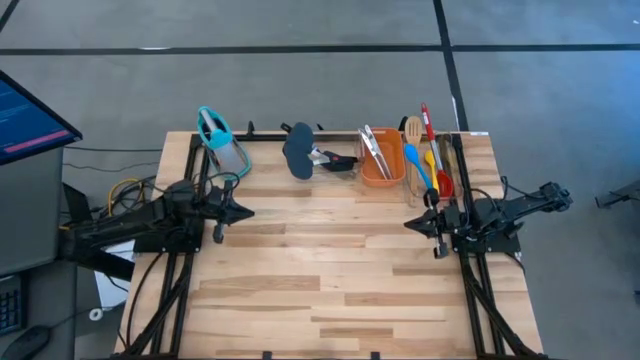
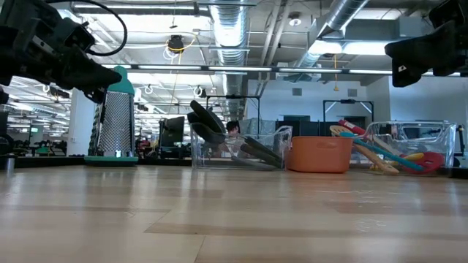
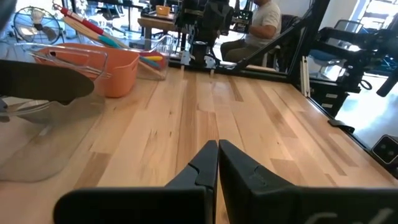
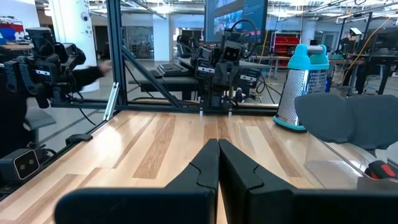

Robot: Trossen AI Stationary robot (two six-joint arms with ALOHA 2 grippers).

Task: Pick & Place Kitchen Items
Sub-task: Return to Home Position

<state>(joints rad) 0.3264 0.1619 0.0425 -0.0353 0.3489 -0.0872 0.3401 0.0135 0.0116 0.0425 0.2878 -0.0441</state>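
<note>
Hovering closed at opposite table (image 1: 330, 285) edges: left hand (image 1: 244, 212), right hand (image 1: 409, 226).

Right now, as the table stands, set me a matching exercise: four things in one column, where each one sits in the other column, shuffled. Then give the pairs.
Things
1. grater
2. dark scoop
3. tongs
4. blue spoon

Places
A. in the orange tub
B. in the right clear tray
C. upright on the table, back left corner
D. in the middle clear tray

Pairs: 1-C, 2-D, 3-A, 4-B
</note>
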